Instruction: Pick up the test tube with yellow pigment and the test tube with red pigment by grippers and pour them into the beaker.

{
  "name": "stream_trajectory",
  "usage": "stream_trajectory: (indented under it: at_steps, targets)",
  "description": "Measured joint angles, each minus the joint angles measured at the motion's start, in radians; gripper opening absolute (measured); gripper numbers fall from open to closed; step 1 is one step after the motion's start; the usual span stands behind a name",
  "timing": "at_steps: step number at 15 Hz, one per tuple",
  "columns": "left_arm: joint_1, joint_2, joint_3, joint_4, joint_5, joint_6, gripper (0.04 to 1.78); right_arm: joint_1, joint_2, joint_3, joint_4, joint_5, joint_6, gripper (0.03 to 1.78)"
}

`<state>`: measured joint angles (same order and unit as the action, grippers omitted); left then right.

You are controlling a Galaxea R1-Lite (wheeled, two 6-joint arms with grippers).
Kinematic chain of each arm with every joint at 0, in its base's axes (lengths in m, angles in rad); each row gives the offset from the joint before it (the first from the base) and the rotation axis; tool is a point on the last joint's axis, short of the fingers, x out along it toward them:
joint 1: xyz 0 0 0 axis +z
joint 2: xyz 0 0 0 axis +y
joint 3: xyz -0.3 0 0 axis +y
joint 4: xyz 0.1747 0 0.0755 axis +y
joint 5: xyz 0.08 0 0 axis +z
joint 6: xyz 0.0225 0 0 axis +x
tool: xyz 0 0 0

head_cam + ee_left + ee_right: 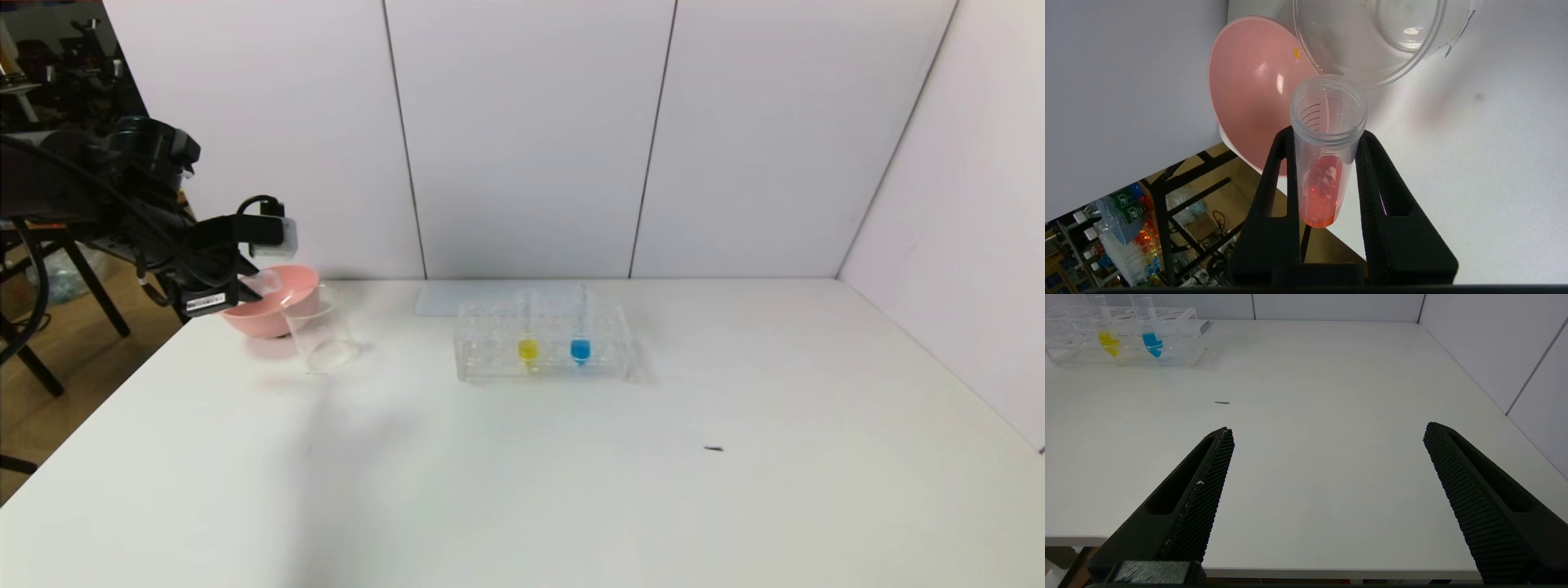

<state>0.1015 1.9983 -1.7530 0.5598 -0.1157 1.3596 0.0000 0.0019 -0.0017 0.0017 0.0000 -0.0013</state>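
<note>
The left claw is clamped on the test tube with red pigment, tipped mouth-first toward the beaker just ahead, beside the pink bowl. Red liquid sits at its rounded end. The right claw hangs apart over the bench.

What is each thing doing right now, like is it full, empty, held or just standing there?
Left pincer: shut on the red tube, beside the beaker.
Red tube: held, red liquid still inside.
Beaker: standing on the table, looks empty.
Pink bowl: standing behind the beaker.
Yellow tube: upright in the rack.
Blue tube: upright in the rack.
Rack: standing on the table.
Right pincer: open, holding nothing, over the table's near edge.
</note>
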Motion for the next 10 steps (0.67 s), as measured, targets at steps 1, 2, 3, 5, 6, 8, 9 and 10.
stream_trajectory:
  at_steps: [1,2,3,5,6,8,9,10]
  targets:
    - [-0.001,0.001,0.0,0.0,0.004,0.005,0.44,0.0,0.0,0.0,0.0,0.0,0.0,1.7]
    - [-0.002,0.003,-0.003,0.0,0.005,0.007,0.44,0.0,0.0,0.0,0.0,0.0,0.0,1.7]
    - [-0.002,0.004,-0.006,0.005,0.007,0.009,0.44,0.0,0.0,0.0,0.0,0.0,0.0,1.7]
    - [-0.008,0.005,-0.011,0.011,0.008,0.026,0.44,0.0,0.0,0.0,0.0,0.0,0.0,1.7]
    - [-0.011,0.005,-0.015,0.016,0.019,0.03,0.44,0.0,0.0,0.0,0.0,0.0,0.0,1.7]
    - [-0.018,0.006,-0.025,0.03,0.039,0.034,0.44,0.0,0.0,0.0,0.0,0.0,0.0,1.7]
    - [-0.022,0.007,-0.031,0.041,0.046,0.035,0.44,0.0,0.0,0.0,0.0,0.0,0.0,1.7]
    - [-0.027,0.007,-0.037,0.048,0.055,0.044,0.44,0.0,0.0,0.0,0.0,0.001,0.0,1.7]
